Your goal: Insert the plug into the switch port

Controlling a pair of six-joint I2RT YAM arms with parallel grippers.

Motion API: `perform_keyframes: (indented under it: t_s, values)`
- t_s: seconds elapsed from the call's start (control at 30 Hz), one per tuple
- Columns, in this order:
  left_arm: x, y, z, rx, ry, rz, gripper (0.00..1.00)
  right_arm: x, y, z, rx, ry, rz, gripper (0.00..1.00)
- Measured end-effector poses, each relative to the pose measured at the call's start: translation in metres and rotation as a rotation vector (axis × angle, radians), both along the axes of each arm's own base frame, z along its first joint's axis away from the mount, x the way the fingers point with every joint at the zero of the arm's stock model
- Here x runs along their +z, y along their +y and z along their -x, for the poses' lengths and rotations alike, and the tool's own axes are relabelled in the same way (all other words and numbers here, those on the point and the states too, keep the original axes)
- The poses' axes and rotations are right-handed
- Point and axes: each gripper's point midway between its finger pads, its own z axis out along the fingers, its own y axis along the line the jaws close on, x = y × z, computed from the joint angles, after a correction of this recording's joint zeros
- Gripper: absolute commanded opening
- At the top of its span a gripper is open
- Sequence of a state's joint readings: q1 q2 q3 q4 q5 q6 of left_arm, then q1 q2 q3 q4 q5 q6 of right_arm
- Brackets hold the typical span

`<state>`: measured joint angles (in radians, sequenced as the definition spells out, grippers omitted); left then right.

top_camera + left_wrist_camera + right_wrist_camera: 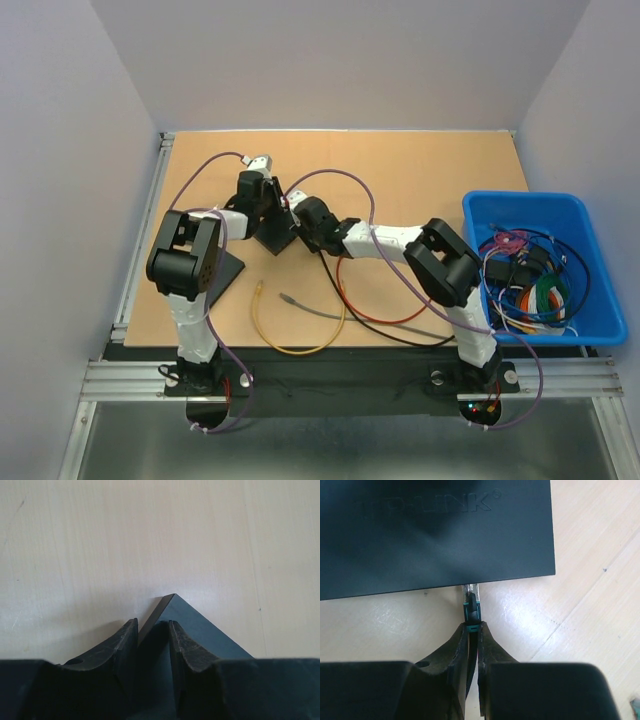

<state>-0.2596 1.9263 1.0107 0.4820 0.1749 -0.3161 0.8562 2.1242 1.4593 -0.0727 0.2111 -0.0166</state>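
Note:
The black switch [277,230] lies on the table's left centre. My left gripper [258,196] is shut on its far corner; in the left wrist view the fingers [182,645] straddle the switch corner [172,607]. My right gripper [305,215] is shut on a black cable just behind its plug. In the right wrist view the clear plug with a teal and black boot [471,607] points at the switch's near edge [440,535], its tip at or just under that edge. The port itself is hidden.
A blue bin [545,265] full of several cables stands at the right. A yellow cable [290,345], a grey cable [320,312], a red one [370,318] and black ones lie on the table near the front centre.

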Motion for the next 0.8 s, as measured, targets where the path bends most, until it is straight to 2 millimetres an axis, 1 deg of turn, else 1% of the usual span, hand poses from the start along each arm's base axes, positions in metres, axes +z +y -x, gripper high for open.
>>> perform_keyframes:
  t_s: [0.13, 0.33, 0.57, 0.67, 0.73, 0.8]
  values:
    - [0.001, -0.001, -0.002, 0.035, -0.015, -0.033, 0.39, 0.002, 0.004, -0.002, 0.054, -0.014, 0.004, 0.0]
    - [-0.001, -0.002, -0.003, 0.075, -0.026, -0.058, 0.39, 0.004, 0.003, -0.005, 0.091, -0.046, 0.037, 0.0]
    - [-0.002, 0.005, -0.013, 0.132, -0.068, -0.08, 0.38, 0.003, 0.008, -0.02, 0.085, -0.068, 0.07, 0.0]
    - [-0.003, 0.006, -0.013, 0.136, -0.075, -0.079, 0.39, 0.003, 0.007, -0.022, 0.076, -0.072, 0.071, 0.04]
    - [-0.002, 0.006, -0.014, 0.139, -0.079, -0.078, 0.39, 0.003, 0.006, -0.023, 0.072, -0.075, 0.069, 0.08]
    - [-0.002, 0.006, -0.014, 0.14, -0.081, -0.078, 0.41, 0.003, 0.005, -0.025, 0.065, -0.084, 0.064, 0.14]
